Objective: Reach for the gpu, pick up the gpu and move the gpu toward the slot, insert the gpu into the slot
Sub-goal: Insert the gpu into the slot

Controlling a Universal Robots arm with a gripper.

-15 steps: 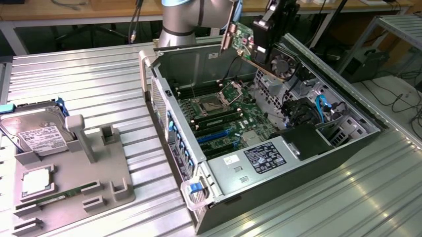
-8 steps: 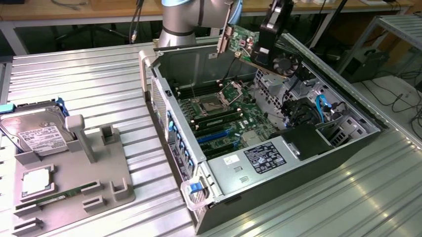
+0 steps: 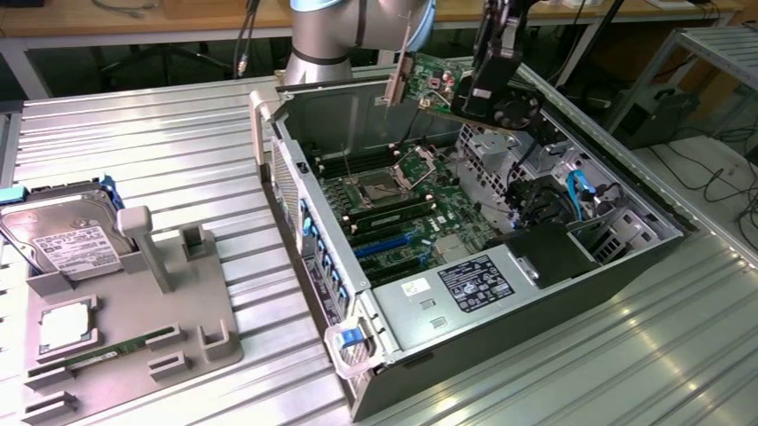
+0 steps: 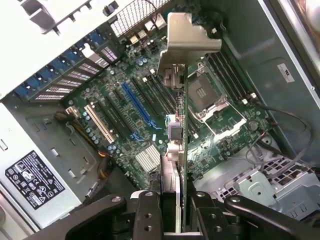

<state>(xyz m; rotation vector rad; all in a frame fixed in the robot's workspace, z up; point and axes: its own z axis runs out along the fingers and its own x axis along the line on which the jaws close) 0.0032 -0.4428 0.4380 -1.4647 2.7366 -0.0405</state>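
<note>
My gripper (image 3: 480, 96) is shut on the gpu (image 3: 429, 82) and holds it in the air above the open computer case. The card shows a green board, a black fan and a silver bracket (image 3: 390, 84) on its end. In the wrist view the gpu (image 4: 183, 125) stands edge-on between my fingers (image 4: 148, 212), with the bracket (image 4: 189, 35) at its far end. The slot (image 4: 137, 107) is a long blue strip on the green motherboard (image 4: 225, 145), off to one side of the card and well below it. From the exterior view the slot (image 3: 376, 245) lies below the memory sticks.
The case walls (image 3: 290, 169) ring the motherboard, with a power supply (image 3: 480, 282) and blue cables (image 3: 580, 191) inside. On the exterior view's left, a grey fixture (image 3: 130, 311) holds a hard drive (image 3: 66, 235), a processor chip (image 3: 66, 324) and a memory stick (image 3: 105, 352).
</note>
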